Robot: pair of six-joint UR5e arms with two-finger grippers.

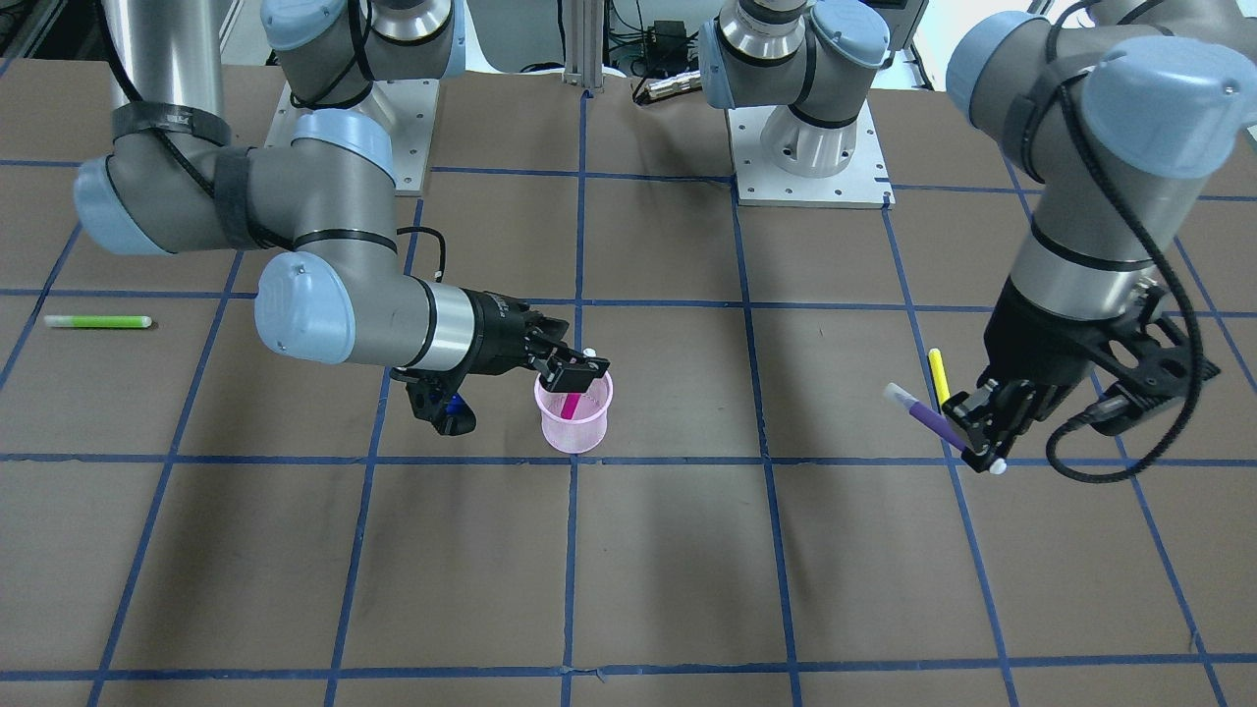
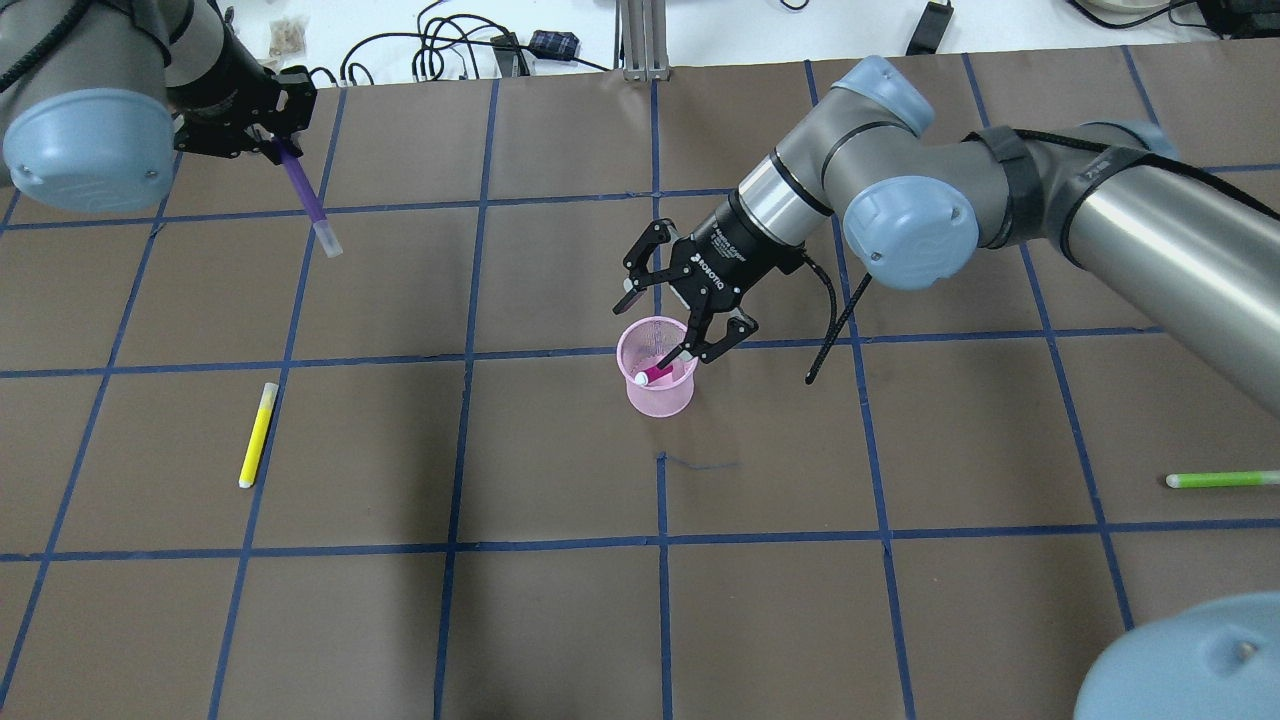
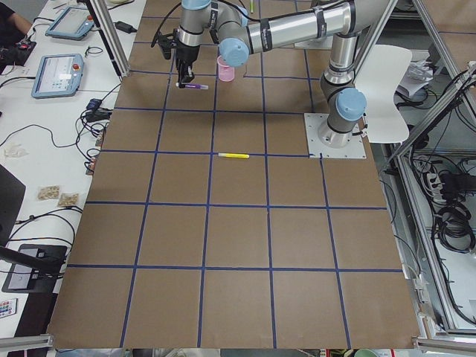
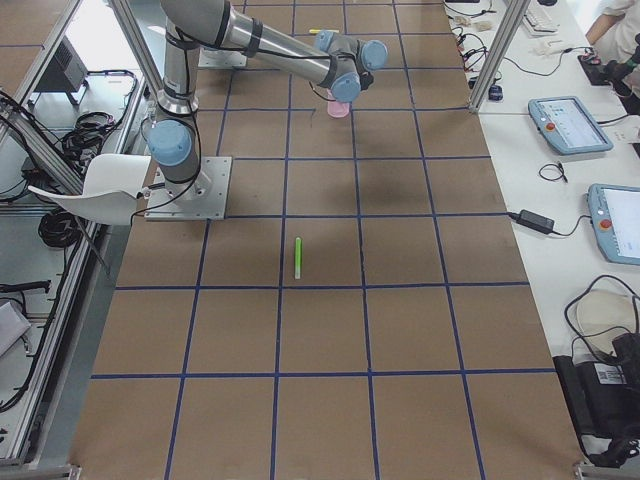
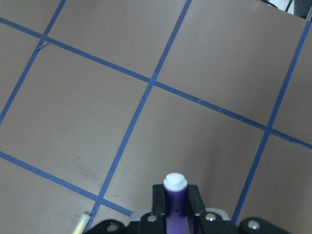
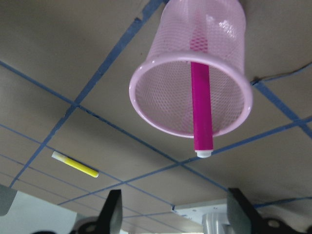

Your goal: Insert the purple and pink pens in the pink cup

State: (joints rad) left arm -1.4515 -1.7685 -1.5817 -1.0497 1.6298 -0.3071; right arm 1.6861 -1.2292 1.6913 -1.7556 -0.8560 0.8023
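Observation:
The pink mesh cup [image 2: 662, 398] stands upright near the table's middle. The pink pen [image 2: 655, 374] leans inside it, its white tip over the rim. My right gripper [image 2: 660, 330] is open just above the cup's rim, fingers apart from the pen. The right wrist view shows the cup [image 6: 219, 29] with the pen [image 6: 201, 107] in it. My left gripper [image 2: 277, 148] is shut on the purple pen [image 2: 305, 200] and holds it tilted above the table at the far left. It also shows in the front view [image 1: 923, 413] and the left wrist view [image 5: 174, 192].
A yellow pen [image 2: 258, 433] lies on the table on my left side, just behind the left gripper's fingers in the front view [image 1: 938, 375]. A green pen [image 2: 1220, 480] lies at the far right. Blue tape lines grid the brown table. Cables lie along the far edge.

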